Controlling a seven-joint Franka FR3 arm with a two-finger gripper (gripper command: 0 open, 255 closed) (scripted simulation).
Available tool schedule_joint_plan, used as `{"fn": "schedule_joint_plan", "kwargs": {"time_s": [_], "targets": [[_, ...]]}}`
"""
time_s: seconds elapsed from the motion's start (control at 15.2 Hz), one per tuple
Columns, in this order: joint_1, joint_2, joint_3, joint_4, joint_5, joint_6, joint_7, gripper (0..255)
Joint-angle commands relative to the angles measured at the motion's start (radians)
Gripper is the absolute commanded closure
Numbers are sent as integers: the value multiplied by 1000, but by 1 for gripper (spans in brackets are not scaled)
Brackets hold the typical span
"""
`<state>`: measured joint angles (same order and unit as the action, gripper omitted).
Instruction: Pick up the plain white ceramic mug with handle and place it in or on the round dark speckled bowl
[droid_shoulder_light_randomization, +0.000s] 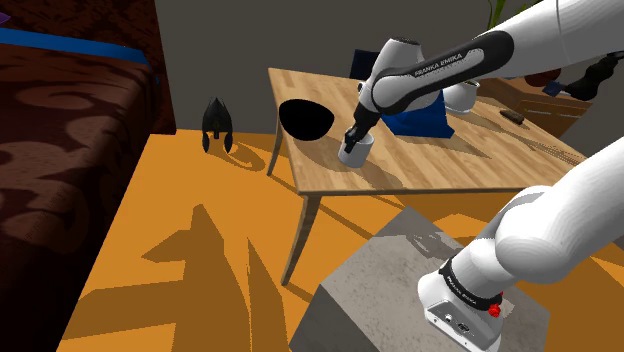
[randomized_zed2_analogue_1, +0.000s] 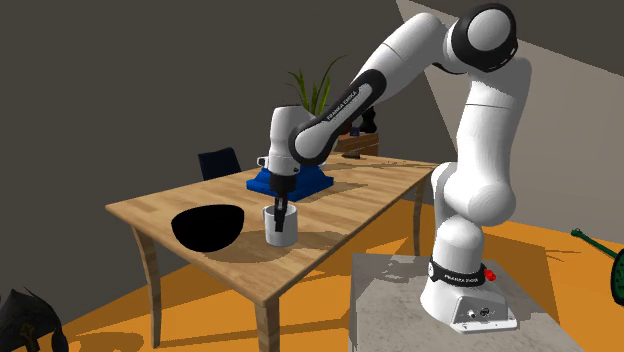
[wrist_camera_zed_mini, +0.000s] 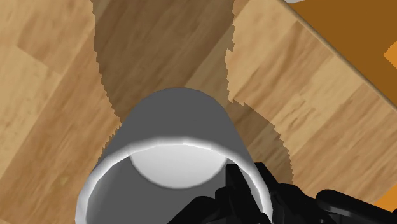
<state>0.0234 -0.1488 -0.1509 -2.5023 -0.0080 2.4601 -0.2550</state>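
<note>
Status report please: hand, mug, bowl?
Hand at mug rim. Mug upright on table, beside black bowl. Nothing between them.

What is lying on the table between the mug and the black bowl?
Nothing: only bare wooden table separates the mug from the bowl, as the second exterior view shows.

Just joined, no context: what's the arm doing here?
The white Franka arm reaches over the wooden table with its black gripper down at the rim of the white mug. The mug stands upright on the table, close beside the dark round bowl. The bowl holds nothing, so the placing is not yet done. The mug is gripped by its rim.
</note>
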Motion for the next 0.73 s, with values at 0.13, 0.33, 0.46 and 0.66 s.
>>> {"fn": "schedule_joint_plan", "kwargs": {"time_s": [0.13, 0.33, 0.46, 0.66], "targets": [[0, 0, 0, 0, 0, 0, 0, 255], [0, -10, 1, 5, -2, -15, 2, 255], [-1, -28, 2, 16, -6, -44, 5, 255], [-2, -55, 4, 35, -10, -89, 9, 255]]}}
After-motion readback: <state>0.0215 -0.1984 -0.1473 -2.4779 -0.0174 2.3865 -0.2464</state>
